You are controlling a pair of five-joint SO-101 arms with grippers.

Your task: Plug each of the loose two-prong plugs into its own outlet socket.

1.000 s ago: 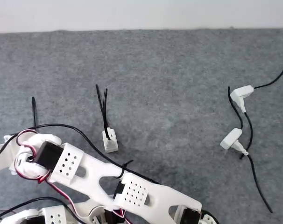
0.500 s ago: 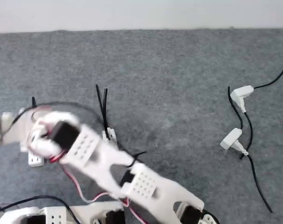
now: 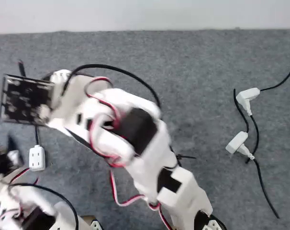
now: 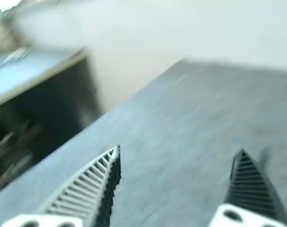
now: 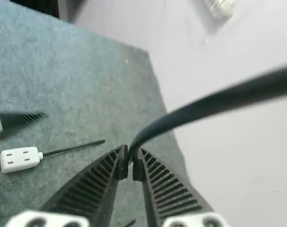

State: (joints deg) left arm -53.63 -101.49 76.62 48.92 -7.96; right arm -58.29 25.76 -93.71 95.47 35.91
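Note:
Two white outlet sockets with plugs (image 3: 248, 96) (image 3: 237, 142) in them lie at the right on black cords. At the left lies a white outlet socket (image 3: 36, 158) (image 5: 20, 159) with a short black cord. My right arm (image 3: 135, 134) rises over the middle of the mat, its wrist board (image 3: 25, 98) above that socket. My right gripper (image 5: 129, 163) is shut; a thick black cable (image 5: 205, 104) runs off from its tips, and I cannot tell if it is pinched. My left gripper (image 4: 179, 163) (image 3: 8, 148) hangs open over bare carpet beside the socket, holding nothing.
Grey carpet (image 3: 197, 62) covers the table up to a pale wall at the back. The right arm hides the mat's middle. A dark shelf (image 4: 34, 123) stands beyond the carpet's edge in the left wrist view.
The right arm has swung up and rightward from lying low across the front, and now covers the middle socket. The left socket has come into sight.

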